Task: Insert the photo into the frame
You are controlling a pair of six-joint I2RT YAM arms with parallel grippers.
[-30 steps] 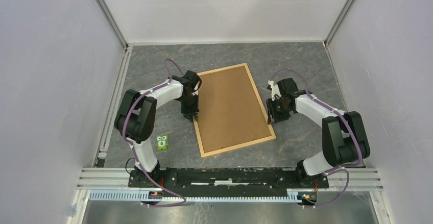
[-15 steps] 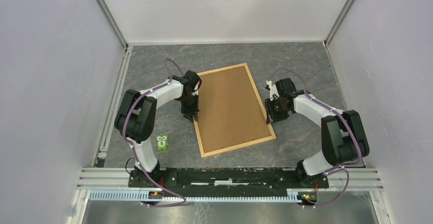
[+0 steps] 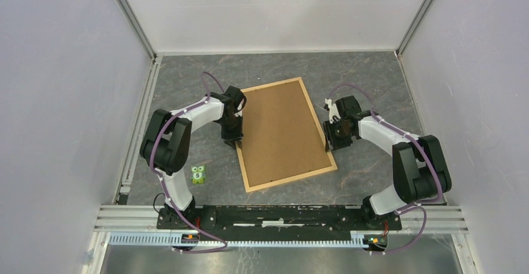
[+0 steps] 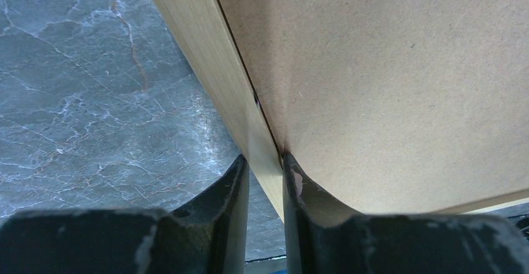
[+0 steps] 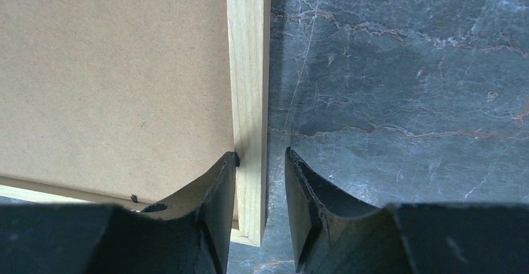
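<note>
The frame (image 5: 248,68) lies flat in the middle of the table (image 3: 187,74), back upward, with the brown backing board (image 3: 284,130) filling its opening. The photo shows in no view. It may lie under the board, but that cannot be told from here.

The left gripper (image 4: 264,159) straddles the long strip on the left of the overhead view. It is narrowed to the strip's width, one finger against the outer edge and the other on the board side, so it appears to pinch the wood. The right gripper (image 5: 261,153) straddles the opposite long strip, toward the lower right corner. Its inner finger touches the strip where it meets the board, while a sliver of table shows between the outer finger and the wood. It is loosely open around the strip and not clamped.

Taking both long sides probably serves to steady the frame or lift it level, perhaps to turn it over. A small green toy (image 3: 198,174) sits apart at the lower left.
</note>
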